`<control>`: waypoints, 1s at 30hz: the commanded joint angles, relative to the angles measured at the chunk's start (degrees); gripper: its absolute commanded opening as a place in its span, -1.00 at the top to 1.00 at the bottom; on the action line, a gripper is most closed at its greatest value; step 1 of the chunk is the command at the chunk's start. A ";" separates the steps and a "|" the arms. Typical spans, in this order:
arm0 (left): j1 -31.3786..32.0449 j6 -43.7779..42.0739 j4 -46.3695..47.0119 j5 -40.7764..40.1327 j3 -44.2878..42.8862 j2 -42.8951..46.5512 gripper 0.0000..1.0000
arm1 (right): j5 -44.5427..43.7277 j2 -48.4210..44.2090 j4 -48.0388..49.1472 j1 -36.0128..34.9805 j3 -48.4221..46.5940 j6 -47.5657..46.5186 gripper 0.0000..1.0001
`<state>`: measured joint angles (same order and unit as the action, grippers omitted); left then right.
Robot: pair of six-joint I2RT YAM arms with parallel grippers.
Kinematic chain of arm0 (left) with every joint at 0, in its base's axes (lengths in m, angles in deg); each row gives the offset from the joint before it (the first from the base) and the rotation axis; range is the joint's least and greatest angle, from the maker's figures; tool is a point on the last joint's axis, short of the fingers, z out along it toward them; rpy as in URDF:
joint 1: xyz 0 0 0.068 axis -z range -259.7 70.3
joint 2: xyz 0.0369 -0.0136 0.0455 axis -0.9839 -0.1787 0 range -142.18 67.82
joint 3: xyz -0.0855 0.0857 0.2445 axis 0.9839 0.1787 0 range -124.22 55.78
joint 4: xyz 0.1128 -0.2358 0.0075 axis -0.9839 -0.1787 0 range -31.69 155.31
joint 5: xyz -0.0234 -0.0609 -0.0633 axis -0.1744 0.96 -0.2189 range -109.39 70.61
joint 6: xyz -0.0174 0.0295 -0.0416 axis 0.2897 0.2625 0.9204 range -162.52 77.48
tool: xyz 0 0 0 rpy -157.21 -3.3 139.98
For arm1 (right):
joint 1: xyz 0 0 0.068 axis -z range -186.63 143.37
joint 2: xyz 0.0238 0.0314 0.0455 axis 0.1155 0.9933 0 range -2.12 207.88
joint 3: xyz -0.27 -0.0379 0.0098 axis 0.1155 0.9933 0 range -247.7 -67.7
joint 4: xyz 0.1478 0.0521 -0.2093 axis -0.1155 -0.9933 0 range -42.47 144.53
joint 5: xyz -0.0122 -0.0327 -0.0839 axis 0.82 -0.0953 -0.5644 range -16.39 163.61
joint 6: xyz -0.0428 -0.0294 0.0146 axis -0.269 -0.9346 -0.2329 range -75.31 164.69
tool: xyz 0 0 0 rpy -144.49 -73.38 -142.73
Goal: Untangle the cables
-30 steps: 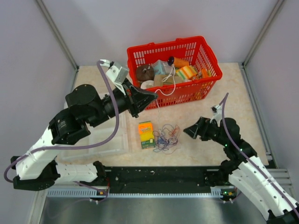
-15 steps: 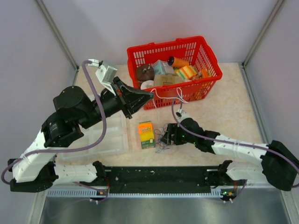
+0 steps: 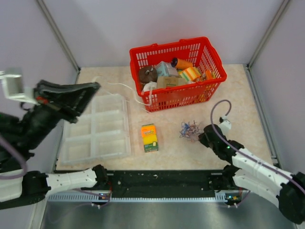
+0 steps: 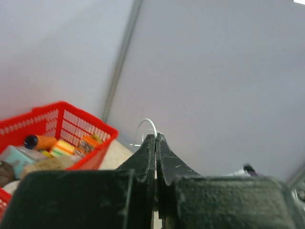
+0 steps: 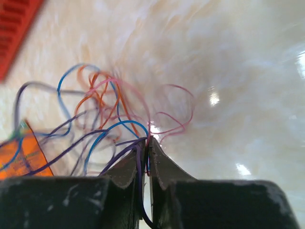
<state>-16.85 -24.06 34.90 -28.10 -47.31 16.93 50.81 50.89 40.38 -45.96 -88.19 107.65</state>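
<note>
1. The right gripper (image 5: pixel 148 141) has its two fingers pressed together, and they pinch a few thin strands of the cables (image 5: pixel 102 102) right at the tips.
2. The rest of the cables is a loose tangle of blue, orange, pink and dark purple loops. It lies on the table (image 3: pixel 238 95) directly ahead of these fingertips and, in the wrist view, spreads mostly to their left.
3. Past the tangle, farther from the right gripper, an orange box (image 3: pixel 149 137) stands on the table, a little apart from the wires.
4. The left gripper (image 4: pixel 156 138) is up in the air, well apart from the tangle. Its fingers are closed, and a white cord (image 4: pixel 148 123) comes out in a small loop between their tips.
5. From the left gripper the white cord runs across to the red basket (image 3: pixel 177 47), which in the wrist view sits to the left of the fingers.
6. A clear tray (image 3: pixel 95 131) lies on the table beneath the left gripper.
</note>
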 commanded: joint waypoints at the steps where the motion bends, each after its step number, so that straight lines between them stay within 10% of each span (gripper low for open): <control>1: 0.08 -4.30 3.95 -14.56 -4.66 5.10 1.00 | -1.11 -10.19 -7.90 8.99 1.33 -1.42 0.93; 19: 0.08 -6.52 4.13 -24.08 -3.46 8.26 1.00 | 28.48 -13.47 -10.55 65.77 -2.62 -12.77 1.00; 24: 0.08 -3.70 4.14 -17.93 -0.45 3.80 1.00 | 36.16 -8.90 -7.91 64.91 -5.96 -18.03 1.00; 30: 0.08 -3.52 4.92 -16.87 0.87 1.24 1.00 | 43.25 -10.30 -8.80 58.06 -8.96 -24.02 0.50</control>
<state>-16.85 -28.67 37.93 -46.59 -47.70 19.75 84.68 42.83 29.26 15.21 -94.07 88.48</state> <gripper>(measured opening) 0.010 0.169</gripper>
